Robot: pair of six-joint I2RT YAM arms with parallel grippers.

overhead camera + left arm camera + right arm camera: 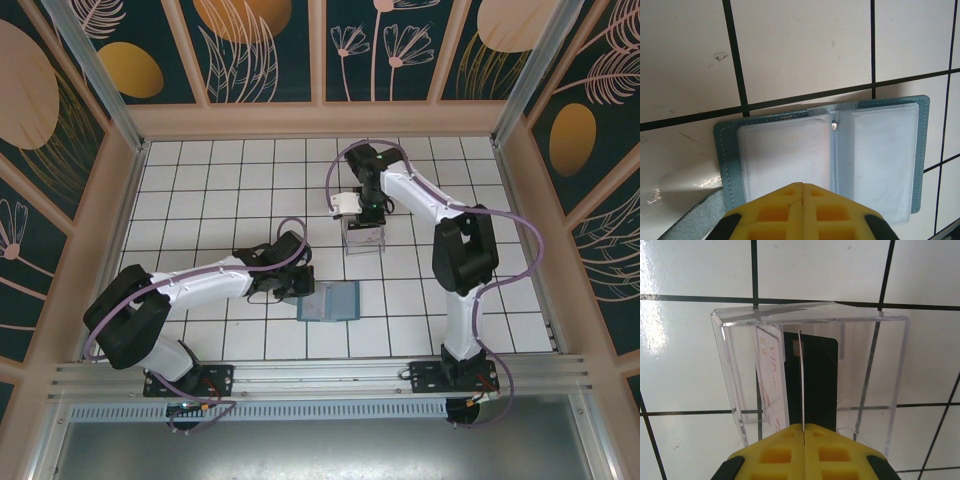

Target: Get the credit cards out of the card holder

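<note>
Your left gripper point(802, 185) is pinched shut on the near edge of the opened teal card holder point(875, 155), and open tiles point(800, 50) lie beyond the far edge. Your right gripper point(803, 426) clamps a thin card point(801, 375), seen edge-on, over the clear tray point(890, 370), which holds a white card point(771, 385) and a dark card point(820, 390).

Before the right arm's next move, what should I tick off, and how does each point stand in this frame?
1. Card holder lies open and flat: ok.
2. Its sleeves are emptied: cannot tell, the plastic is milky.
3. Left gripper has its jaws shut at the holder's near edge: ok.
4. Right gripper has its jaws shut on a thin card, seen edge-on: ok.
5. Thin card is lined up with the clear tray, between the white card and the dark card: ok.
6. Thin card is low enough to release: cannot tell.
</note>
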